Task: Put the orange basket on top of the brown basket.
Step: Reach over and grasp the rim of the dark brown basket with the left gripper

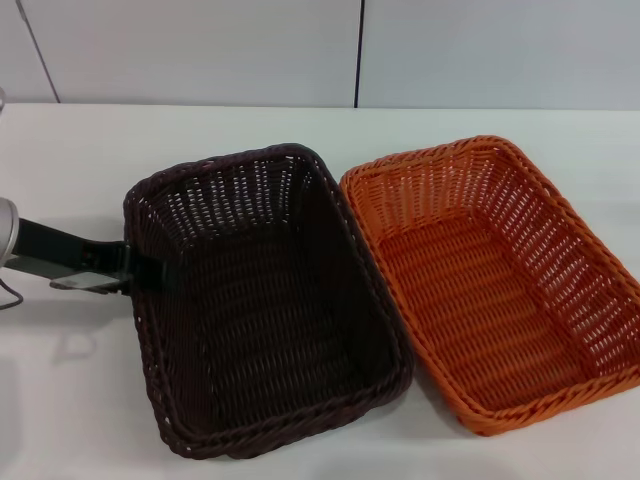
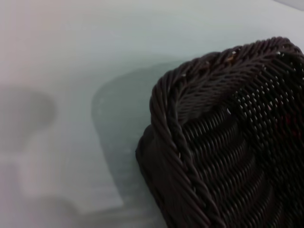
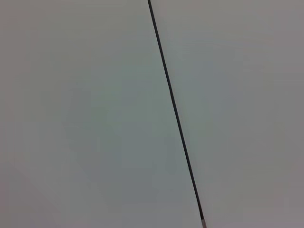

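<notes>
Left gripper [image 1: 150,272] meets the brown basket [image 1: 265,300]'s unlabelled rim.

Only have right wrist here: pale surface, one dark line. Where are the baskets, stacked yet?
Observer: Not stacked. The head view shows the orange basket on the table beside the brown basket, on the robot's right of it.
Operator: Any arm on them?
Observer: The left gripper is at the brown basket's left rim. The right arm does not show in the head view.
Operator: Anything inside?
Observer: Both baskets are empty.
</notes>
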